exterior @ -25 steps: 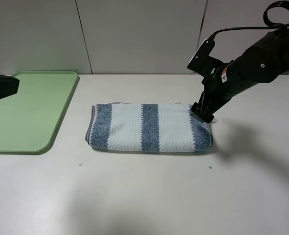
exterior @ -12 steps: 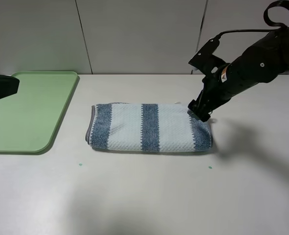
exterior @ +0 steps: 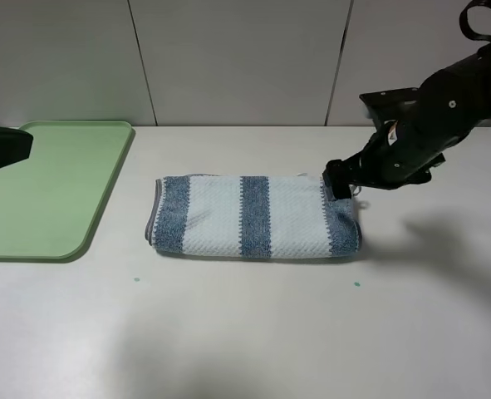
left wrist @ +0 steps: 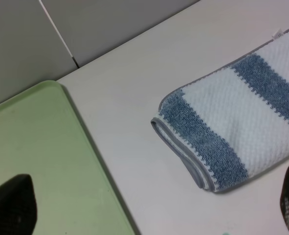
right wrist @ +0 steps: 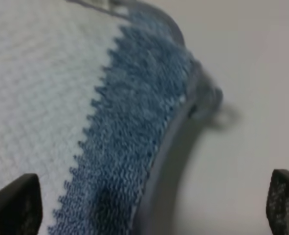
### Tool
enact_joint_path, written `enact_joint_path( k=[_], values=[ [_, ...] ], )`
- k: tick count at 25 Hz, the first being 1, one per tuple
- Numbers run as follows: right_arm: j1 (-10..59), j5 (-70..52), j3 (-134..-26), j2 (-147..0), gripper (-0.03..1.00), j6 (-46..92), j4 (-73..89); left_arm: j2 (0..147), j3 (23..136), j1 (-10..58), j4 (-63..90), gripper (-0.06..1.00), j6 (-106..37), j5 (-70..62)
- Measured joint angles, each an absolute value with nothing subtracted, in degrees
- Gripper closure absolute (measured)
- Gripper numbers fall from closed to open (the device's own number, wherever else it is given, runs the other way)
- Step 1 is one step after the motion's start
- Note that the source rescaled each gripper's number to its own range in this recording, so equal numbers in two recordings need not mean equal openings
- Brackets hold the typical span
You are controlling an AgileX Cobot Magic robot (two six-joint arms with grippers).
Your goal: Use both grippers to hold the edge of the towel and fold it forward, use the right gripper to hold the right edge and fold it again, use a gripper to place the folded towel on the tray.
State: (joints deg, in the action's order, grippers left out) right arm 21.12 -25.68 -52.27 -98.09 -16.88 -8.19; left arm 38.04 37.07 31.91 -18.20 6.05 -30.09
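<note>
Since a second ago, the right end effector [exterior: 339, 184] has turned, and still points steeply down. Smooth off-white worktop [exterior: 245, 332] lies nearest. At centre rests the folded terry towel [exterior: 253, 216], striped dusty-blue and pale, with a grey hem. The right end effector sits at its 2 o'clock corner. At 9 o'clock lies a flat, pale-green plastic tray [exterior: 62, 191] with rounded corners, the left end effector [exterior: 2, 148] over it. Both sets of jaws are spread wide, grasping nothing.
</note>
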Motion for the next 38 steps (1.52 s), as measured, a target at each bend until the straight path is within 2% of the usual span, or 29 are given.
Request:
enact_joint_path(
  k=[12,27,38],
  values=[
    [19.2,-25.2,-52.3,-101.3,-0.03,-17.8,6.4,38.0,37.1,31.9,-18.2,-0.05,6.1,-30.0],
    [19.2,-19.3,-52.3,-109.1,-0.03,-17.6,10.3,38.0,37.1,31.9,-18.2,-0.05,6.1,-30.0],
    [19.2,-19.2,-52.4,-111.0,-0.03,-17.2,11.3,38.0,37.1,31.9,-18.2,-0.05,6.1,-30.0]
  ],
)
